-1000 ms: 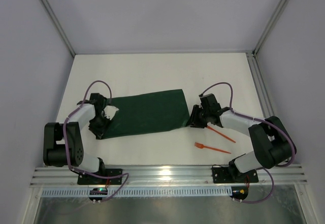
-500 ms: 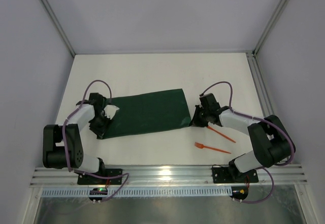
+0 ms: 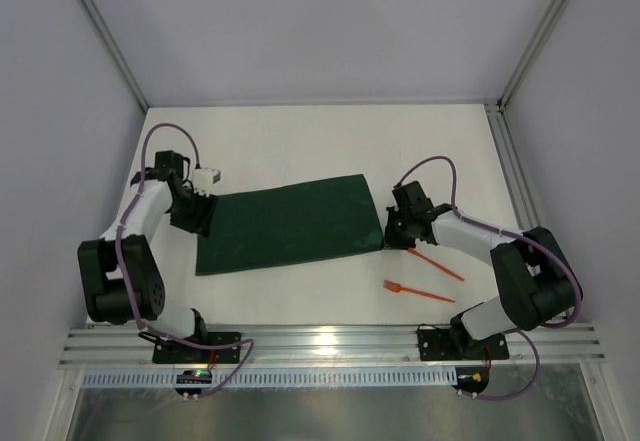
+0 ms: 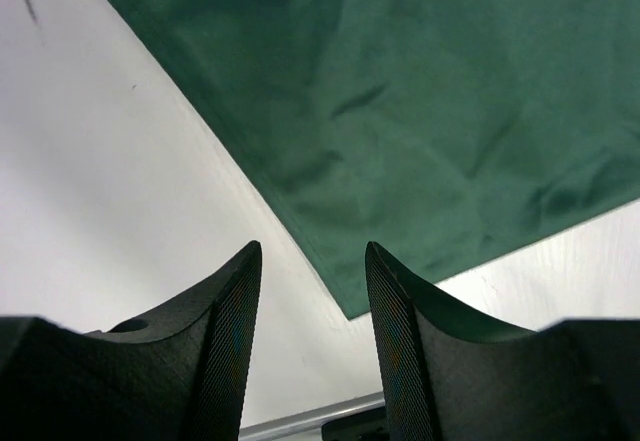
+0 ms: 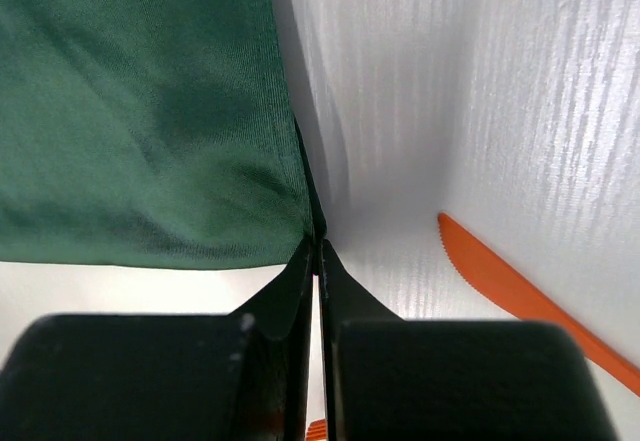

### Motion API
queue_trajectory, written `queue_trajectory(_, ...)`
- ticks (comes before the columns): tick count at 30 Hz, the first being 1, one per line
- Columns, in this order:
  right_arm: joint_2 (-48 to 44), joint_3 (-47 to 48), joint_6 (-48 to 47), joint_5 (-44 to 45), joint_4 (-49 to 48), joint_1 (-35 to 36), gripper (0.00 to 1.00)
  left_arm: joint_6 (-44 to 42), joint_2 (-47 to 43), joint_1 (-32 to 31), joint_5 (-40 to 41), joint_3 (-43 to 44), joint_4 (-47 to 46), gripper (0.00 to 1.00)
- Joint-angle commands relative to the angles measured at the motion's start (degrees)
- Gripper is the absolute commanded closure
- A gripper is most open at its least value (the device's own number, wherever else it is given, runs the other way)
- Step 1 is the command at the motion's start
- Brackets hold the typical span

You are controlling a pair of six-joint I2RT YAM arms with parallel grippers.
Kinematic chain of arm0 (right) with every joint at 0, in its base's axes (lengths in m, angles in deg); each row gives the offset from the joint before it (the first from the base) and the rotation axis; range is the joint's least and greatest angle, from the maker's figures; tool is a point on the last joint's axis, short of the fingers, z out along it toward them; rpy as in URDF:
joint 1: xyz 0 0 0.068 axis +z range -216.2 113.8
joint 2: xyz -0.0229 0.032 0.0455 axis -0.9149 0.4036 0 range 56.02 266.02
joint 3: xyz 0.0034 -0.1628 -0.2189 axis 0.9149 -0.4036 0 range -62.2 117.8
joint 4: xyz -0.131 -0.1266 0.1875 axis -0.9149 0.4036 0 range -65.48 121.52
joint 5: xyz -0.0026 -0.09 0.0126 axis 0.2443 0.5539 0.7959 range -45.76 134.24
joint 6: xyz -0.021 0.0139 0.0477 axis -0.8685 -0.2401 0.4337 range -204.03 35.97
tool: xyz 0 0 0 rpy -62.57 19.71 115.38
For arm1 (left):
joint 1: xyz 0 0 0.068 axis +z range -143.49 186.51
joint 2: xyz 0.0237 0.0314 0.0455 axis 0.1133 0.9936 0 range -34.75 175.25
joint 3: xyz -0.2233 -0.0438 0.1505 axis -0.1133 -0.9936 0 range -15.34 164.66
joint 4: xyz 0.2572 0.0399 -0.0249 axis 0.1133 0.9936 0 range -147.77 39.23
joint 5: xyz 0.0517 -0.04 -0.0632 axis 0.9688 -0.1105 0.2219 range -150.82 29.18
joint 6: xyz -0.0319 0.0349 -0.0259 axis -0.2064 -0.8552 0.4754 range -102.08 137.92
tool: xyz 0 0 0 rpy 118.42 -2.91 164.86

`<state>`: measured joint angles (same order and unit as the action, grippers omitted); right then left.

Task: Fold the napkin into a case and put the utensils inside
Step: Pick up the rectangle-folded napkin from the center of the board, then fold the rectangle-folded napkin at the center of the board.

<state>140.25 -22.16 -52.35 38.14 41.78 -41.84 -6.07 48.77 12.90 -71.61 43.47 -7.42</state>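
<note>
The dark green napkin [image 3: 290, 226] lies flat as a folded oblong in the middle of the table. My left gripper [image 3: 196, 219] hovers over its left end, open, with the napkin's corner and white table in view between its fingers [image 4: 235, 341]. In the left wrist view the napkin [image 4: 420, 111] fills the upper right, its corner showing between the fingers [image 4: 312, 253]. My right gripper [image 3: 386, 238] is shut on the napkin's near right corner; in the right wrist view the cloth [image 5: 140, 111] runs into the closed tips [image 5: 316, 248]. The utensils, an orange knife [image 3: 436, 264] [image 5: 500, 281] and an orange fork [image 3: 418, 291], lie right of the napkin.
A metal rail [image 3: 330, 341] runs along the near edge by the arm bases. Grey walls close the back and sides, with a slanted metal post [image 3: 505, 161] at the right edge of the white table [image 3: 300, 141].
My left gripper let go of the napkin's left end, opened and rose toward the back left; that end now lies flat. My right gripper closed on the napkin's right corner.
</note>
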Motion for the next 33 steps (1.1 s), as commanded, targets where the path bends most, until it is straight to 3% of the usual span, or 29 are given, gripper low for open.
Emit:
queue_trajectory(1,-2.22,2.16,-2.85,3.21,3.31,-0.01,0.96,5.87,6.2,0.29,0.5,3.06,-3.32,0.51)
queue_trajectory(10,-1.61,3.73,-6.37,5.67,6.38,-0.1,0.96,8.87,15.96,0.29,3.41,6.41,-9.48,0.5)
queue_trajectory(17,3.39,11.46,-10.15,11.2,13.76,2.35,0.96,8.61,16.06,0.81,1.13,4.48,-11.06,0.51)
queue_trajectory(25,9.45,26.73,-11.99,19.46,22.45,11.84,0.96,7.55,15.52,3.45,0.68,2.46,-11.32,0.57)
queue_trajectory(33,24.38,46.5,-14.01,17.63,23.88,25.02,0.96,7.99,18.07,3.54,-0.2,1.75,-12.03,0.68)
